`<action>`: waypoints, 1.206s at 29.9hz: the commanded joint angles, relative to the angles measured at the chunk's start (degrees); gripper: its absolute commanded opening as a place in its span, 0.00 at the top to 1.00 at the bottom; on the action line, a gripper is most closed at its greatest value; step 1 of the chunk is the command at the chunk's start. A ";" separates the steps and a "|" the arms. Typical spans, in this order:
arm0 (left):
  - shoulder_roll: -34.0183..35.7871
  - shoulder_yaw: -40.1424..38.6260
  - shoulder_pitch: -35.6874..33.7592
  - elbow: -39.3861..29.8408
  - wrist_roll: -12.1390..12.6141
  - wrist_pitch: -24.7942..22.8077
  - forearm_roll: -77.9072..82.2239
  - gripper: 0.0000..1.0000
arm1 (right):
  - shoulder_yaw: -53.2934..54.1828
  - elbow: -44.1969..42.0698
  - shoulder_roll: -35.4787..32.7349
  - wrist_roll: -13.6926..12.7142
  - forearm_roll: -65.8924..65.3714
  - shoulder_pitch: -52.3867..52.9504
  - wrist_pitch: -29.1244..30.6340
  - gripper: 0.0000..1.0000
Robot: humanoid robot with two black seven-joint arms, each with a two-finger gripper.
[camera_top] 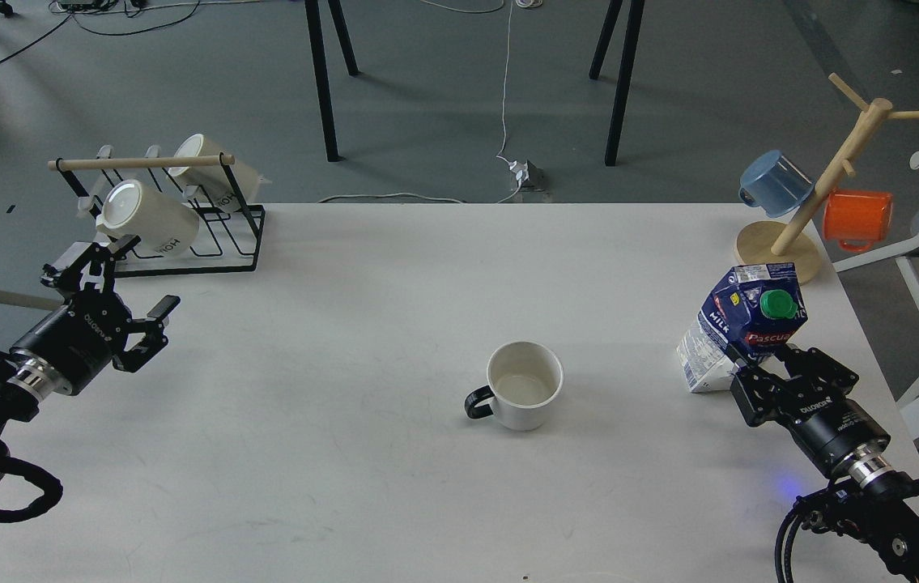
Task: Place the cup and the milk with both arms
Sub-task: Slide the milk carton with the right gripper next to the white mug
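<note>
Milk (742,328) sits clamped in the right gripper (767,368) jaws; left gripper (129,304) (jaws apart) hovers far from the cup (522,395).

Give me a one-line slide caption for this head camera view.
Right gripper closed around upright milk carton; left gripper open, empty; white cup upright mid-table.

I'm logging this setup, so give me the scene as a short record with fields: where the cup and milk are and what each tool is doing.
cup: white mug upright on the table, near the middle, handle to the left, nothing gripping it
milk: carton at the right side, upright, green cap facing up
right tool: at the carton's base, fingers on either side of it
left tool: open, holding nothing, above the table's left edge
rack: far left, two cream mugs
mug tree: far right, blue and orange mugs
</note>
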 commanded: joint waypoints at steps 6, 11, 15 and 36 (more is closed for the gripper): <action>0.00 0.09 0.04 0.00 0.00 0.00 0.00 0.01 | 0.01 0.96 0.00 -0.18 0.09 -0.11 0.00 0.59; 0.09 0.09 1.09 0.00 0.00 0.00 0.00 0.01 | -0.95 7.27 -0.88 -0.27 -0.17 -0.11 0.00 0.59; 0.17 0.09 1.18 0.00 0.00 0.00 0.00 0.01 | -2.54 11.67 -0.97 -0.27 -3.06 -1.25 0.00 0.59; 0.00 0.09 2.06 0.00 0.00 0.00 0.00 0.01 | -4.21 11.68 6.06 -0.36 -13.26 -3.27 0.00 0.59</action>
